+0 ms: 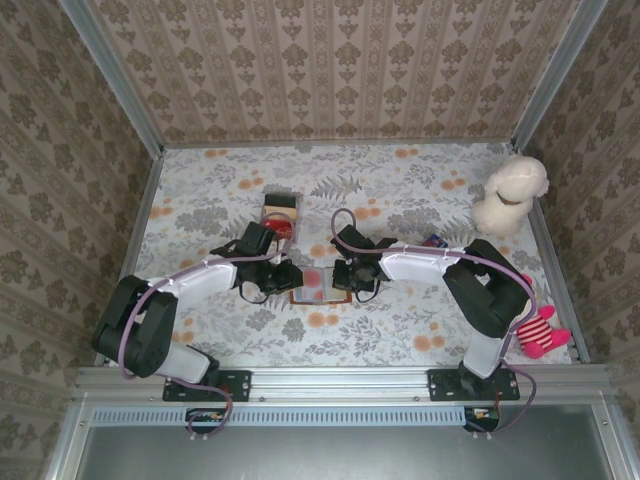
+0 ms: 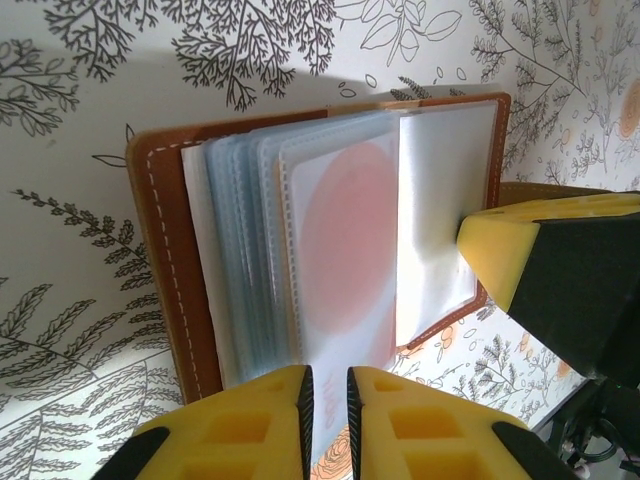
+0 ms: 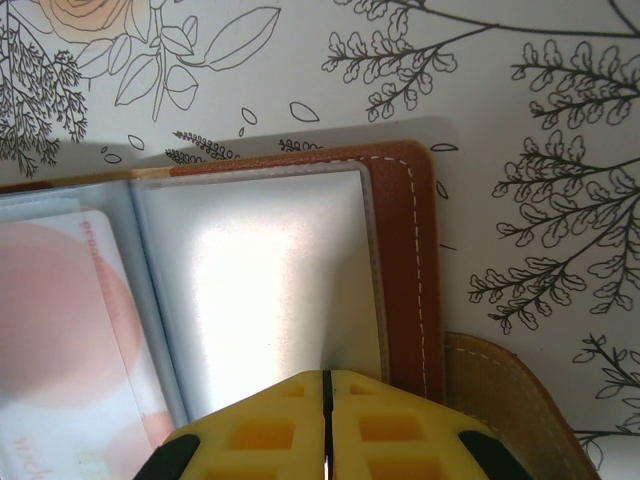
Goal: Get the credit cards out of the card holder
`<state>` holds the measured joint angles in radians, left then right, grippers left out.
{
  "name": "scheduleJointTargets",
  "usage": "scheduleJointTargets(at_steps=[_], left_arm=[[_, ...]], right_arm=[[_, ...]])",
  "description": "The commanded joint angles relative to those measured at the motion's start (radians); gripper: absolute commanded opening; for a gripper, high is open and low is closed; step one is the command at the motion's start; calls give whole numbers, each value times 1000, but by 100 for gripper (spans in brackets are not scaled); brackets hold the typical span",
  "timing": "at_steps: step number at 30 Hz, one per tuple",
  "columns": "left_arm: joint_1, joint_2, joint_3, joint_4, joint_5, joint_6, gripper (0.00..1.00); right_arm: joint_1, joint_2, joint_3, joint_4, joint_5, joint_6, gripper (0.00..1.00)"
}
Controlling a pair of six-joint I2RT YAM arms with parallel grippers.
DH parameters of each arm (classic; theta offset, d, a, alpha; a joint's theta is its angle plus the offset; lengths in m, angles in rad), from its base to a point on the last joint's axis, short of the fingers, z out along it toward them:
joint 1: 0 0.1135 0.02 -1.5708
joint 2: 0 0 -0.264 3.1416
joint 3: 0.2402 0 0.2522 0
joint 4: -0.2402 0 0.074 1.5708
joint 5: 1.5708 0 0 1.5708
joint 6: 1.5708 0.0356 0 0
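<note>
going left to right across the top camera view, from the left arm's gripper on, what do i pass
left gripper → card holder, lying open → right gripper → white plush toy at the far right edge

The brown leather card holder (image 2: 160, 260), edged in pale stitching, is showing grey-blue clear sleeves and a white credit card (image 2: 345, 240) bearing a salmon-pink disc, the desk (image 2: 80, 120) is wearing white cloth printed with grey ferns and orange blossoms, and the left gripper (image 2: 328, 385) and right gripper (image 3: 327, 385) are showing yellow jaws.
</note>
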<state>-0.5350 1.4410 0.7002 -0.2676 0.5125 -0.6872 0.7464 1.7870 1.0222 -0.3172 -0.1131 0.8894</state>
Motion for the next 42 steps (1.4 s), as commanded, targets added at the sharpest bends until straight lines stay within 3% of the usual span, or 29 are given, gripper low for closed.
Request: scheduleJointTargets(at_steps=[1, 18, 33, 42], left_arm=[[6, 23, -2, 6, 17, 8, 20], [10, 76, -2, 62, 79, -11, 22], [7, 117, 9, -30, -18, 18, 33], [7, 149, -1, 2, 14, -5, 35]], right_arm=[[1, 49, -5, -45, 10, -13, 8], [2, 47, -5, -45, 10, -13, 8], [2, 49, -3, -51, 13, -14, 8], [2, 53, 4, -54, 12, -16, 8]])
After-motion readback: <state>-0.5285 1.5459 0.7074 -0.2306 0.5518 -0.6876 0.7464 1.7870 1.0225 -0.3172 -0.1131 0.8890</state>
